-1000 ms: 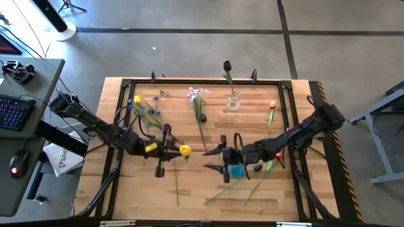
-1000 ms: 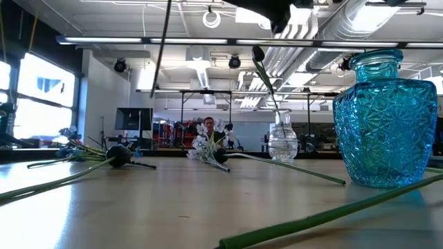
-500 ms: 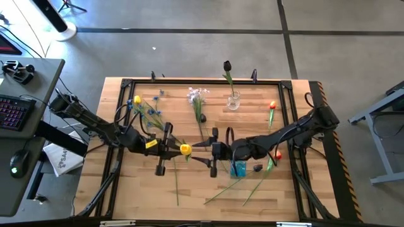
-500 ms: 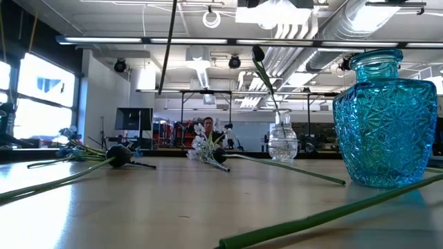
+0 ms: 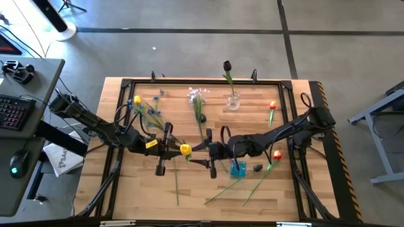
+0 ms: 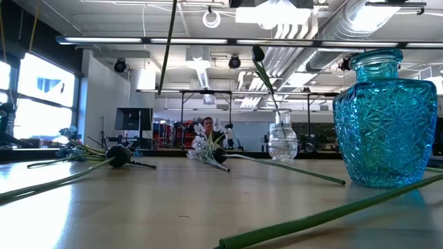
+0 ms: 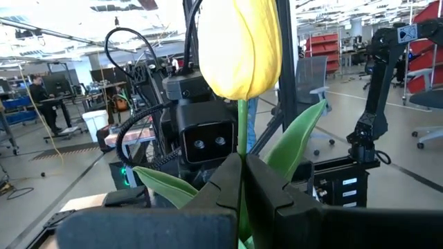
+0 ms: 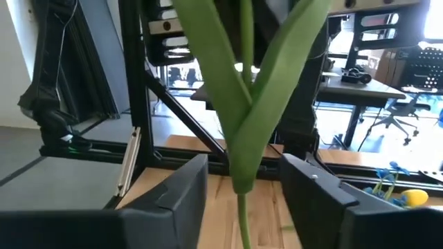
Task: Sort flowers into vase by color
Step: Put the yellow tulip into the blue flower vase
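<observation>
The yellow tulip is seen with a smooth, closed head above a thin green stem and two long leaves — its stem is pinched between the shut jaws of the left gripper, held above the middle of the desk. The right gripper is brought up from the opposite side; its jaws stand apart on either side of the stem just below the leaves, not gripping it. The remaining flowers are spread over the desk: a blue bunch at the left, a lilac-white spray at the rear, orange-red heads at the right. A near-black flower is stood in the clear glass vase — no flower can be made out in the blue cut-glass vase
</observation>
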Robot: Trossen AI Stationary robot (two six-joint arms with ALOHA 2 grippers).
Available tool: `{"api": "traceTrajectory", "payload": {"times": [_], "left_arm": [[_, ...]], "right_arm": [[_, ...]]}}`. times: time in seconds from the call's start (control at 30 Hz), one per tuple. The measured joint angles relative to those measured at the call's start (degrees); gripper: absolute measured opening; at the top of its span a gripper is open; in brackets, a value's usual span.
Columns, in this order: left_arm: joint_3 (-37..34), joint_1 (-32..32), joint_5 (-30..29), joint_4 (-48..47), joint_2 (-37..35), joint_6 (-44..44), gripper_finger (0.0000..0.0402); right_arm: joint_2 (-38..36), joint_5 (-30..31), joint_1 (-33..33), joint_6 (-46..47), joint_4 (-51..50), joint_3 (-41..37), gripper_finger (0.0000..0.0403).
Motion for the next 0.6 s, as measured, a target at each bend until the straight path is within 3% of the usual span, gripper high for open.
{"api": "traceTrajectory", "payload": {"times": [0.17, 0.3, 0.6], "left_arm": [[0.0, 0.0, -1.2, -0.7, 0.0, 0.0, 0.0003], [0.0, 0.1, -3.5, -4.8, 0.0, -0.3, 0.0030], [0.0, -1.3, -16.5, -18.5, -0.4, -3.0, 0.0115]], "right_arm": [[0.0, 0.6, 0.0, -0.1, -0.5, 0.0, 0.0081], [-0.1, 0.7, 0.0, -0.1, -2.2, 0.0, 0.0014], [-6.6, 8.8, 3.8, 1.9, -16.8, 0.0, 0.0005]]}}
